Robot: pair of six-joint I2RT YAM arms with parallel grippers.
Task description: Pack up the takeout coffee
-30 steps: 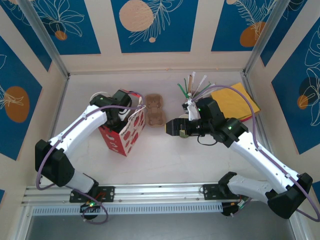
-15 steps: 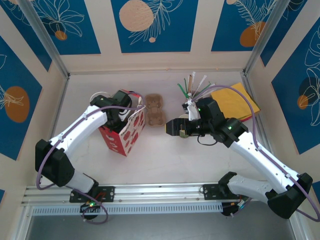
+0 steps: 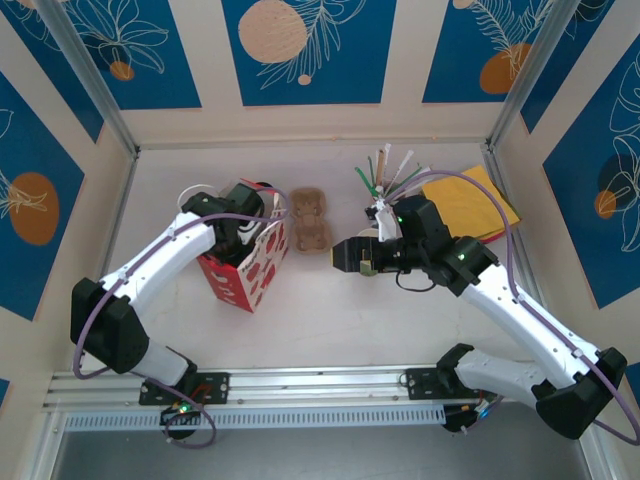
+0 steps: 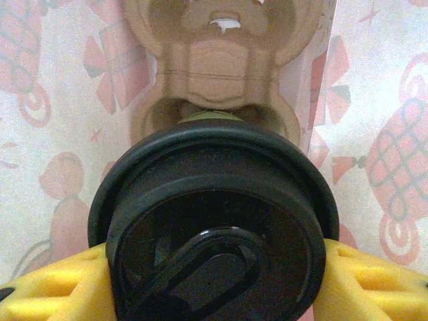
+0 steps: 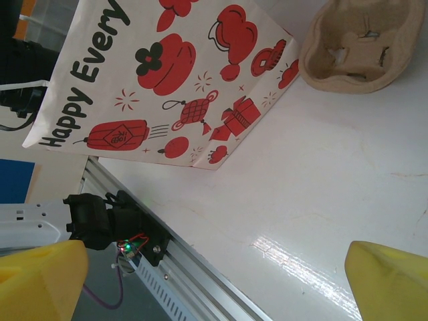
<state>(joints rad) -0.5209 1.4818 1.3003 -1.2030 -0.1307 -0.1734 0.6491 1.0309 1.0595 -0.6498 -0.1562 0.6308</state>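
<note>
Nearest you, the rail is carrying both arm bases at the table edge. Your right gripper is hovering over bare table mid-scene. Its jaws are standing fully wide, with nothing between the yellow fingers. It is pointing left toward the paper bag, which is standing apart from it. The bag is white with red prints and "Happy Every" lettering.

Your left gripper is reaching down into the bag's open top. It is partly closed and clamping the takeout coffee. Its yellow pads are pressing the black lid from both sides, and a sliver of the green cup rim is showing just past the lid. So the coffee is sitting inside the bag, with printed paper on both sides. It is lined up over a pocket of a brown pulp tray beyond it. I can't tell whether the cup bottom is touching that pocket.

Just right of the bag, a pulp carrier is lying on the table. Farther back on the right, a bundle of straws is fanning out beside a yellow sheet.
</note>
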